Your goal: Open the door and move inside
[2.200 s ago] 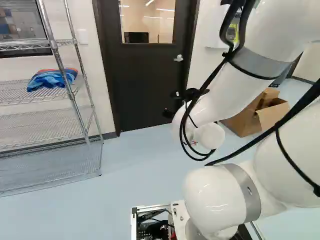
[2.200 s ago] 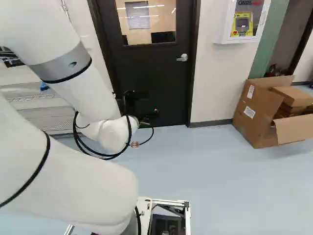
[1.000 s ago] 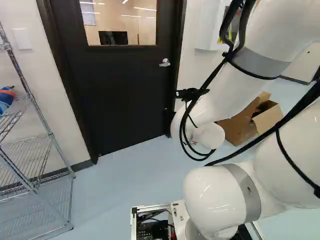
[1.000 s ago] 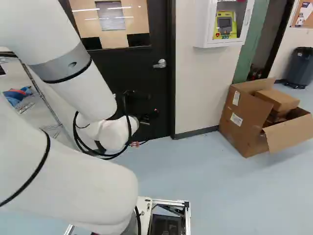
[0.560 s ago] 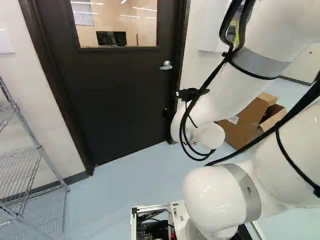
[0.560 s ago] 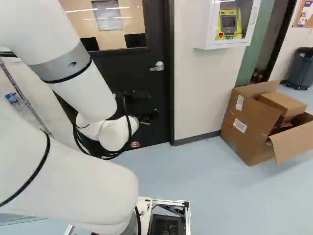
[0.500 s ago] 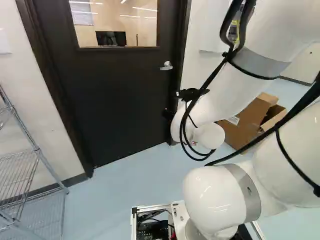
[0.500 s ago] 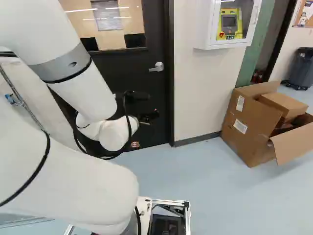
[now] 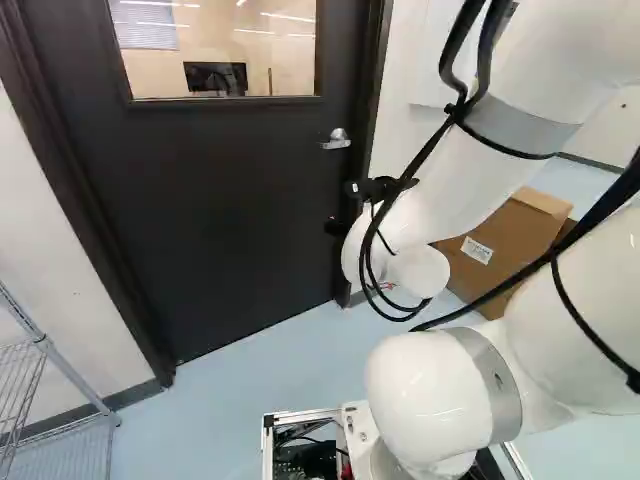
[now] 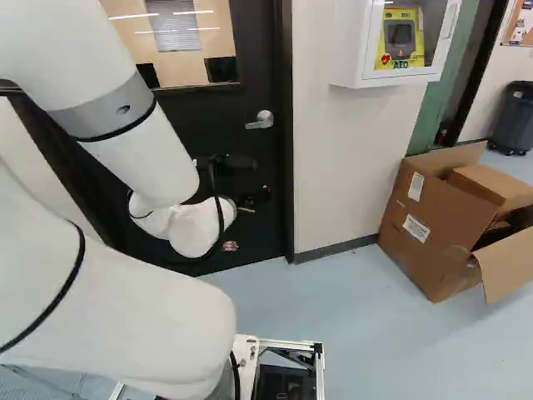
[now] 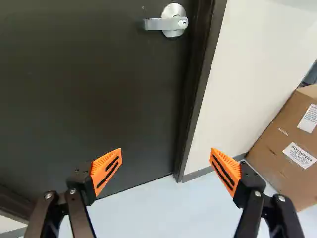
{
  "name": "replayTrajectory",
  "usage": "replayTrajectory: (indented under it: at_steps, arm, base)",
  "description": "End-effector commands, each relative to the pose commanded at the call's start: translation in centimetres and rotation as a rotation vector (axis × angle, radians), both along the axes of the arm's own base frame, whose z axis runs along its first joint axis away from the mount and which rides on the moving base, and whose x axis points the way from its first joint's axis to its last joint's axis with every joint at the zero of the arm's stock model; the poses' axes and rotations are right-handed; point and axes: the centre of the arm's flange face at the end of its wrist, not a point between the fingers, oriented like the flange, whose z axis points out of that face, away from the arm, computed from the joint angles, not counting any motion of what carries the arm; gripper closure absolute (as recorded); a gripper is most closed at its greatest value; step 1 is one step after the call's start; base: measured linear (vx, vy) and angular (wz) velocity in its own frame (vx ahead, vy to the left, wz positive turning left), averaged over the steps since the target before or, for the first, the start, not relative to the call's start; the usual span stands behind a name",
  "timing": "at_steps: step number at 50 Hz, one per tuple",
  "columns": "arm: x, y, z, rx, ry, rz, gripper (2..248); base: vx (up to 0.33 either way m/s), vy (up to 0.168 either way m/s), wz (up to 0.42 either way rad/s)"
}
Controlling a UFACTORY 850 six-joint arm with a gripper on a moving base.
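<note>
The door (image 9: 220, 210) (its window (image 9: 215, 48) too) is cut off above.

Door (image 9: 230, 200) showing smooth, matt dark face. Handle (image 11: 157, 24) shining, satin metal. Arm (image 9: 435, 400) gleaming, smooth, plastic-looking. Box (image 10: 429, 267) showing dull cardboard, paper label (image 10: 416, 227). Floor (image 10: 333, 325) looking smooth, faintly glossy. Rack (image 9: 75, 377) glinting, bare metal wire. Pads (image 11: 105, 169) looking matt, ribbed.

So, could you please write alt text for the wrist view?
A closed dark door with a silver metal lever handle stands ahead of the open black tool with orange pads; a brown cardboard box sits by the white wall.
</note>
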Motion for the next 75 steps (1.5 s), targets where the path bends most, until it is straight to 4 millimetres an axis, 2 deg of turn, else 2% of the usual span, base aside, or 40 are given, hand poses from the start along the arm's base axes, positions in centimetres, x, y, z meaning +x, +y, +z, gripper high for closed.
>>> replayTrajectory:
  at_steps: [12, 45, 75]
  arm:
    - [0.0, 0.0, 0.0, 0.0, 0.0, 0.0, 3]
    - [2.7, 0.0, 0.4, 0.0, 0.01, 0.0, 3]
    - [5.5, 0.1, 3.1, -0.003, -0.059, 0.007, 3]
  base:
    - [0.141, -0.003, -0.023]
    - [0.007, 0.0, -0.001]
    - [0.0, 0.0, 0.0]
